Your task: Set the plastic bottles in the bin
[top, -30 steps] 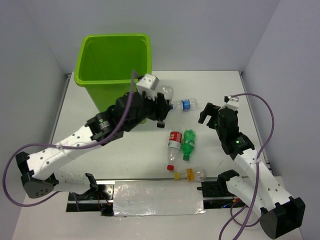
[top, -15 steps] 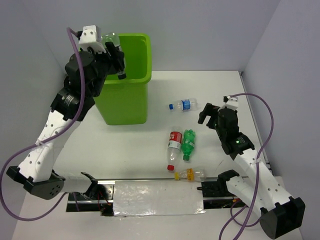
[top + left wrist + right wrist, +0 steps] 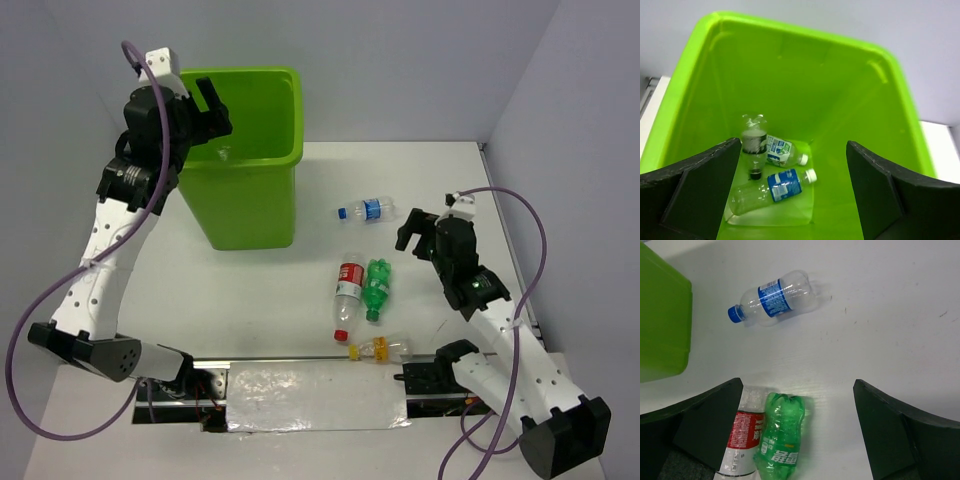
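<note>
White table (image 3: 250,290), tall lime-green plastic bin (image 3: 255,215) far left, left gripper (image 3: 208,108) over its rim. Left wrist: jaws apart, two clear plastic bottles (image 3: 772,187) on the bin floor, a third falling in. Right wrist: right gripper (image 3: 798,382) spread, near a blue-labelled bottle (image 3: 775,297), a red-labelled bottle (image 3: 742,440) and a green bottle (image 3: 781,437).

A robotics lab test cell: a plain white counter (image 3: 250,295) boxed in by blank pale walls (image 3: 420,70), a left arm (image 3: 100,260) and right arm (image 3: 500,330) bolted at its near edge, trailing purple cables (image 3: 500,188).
</note>
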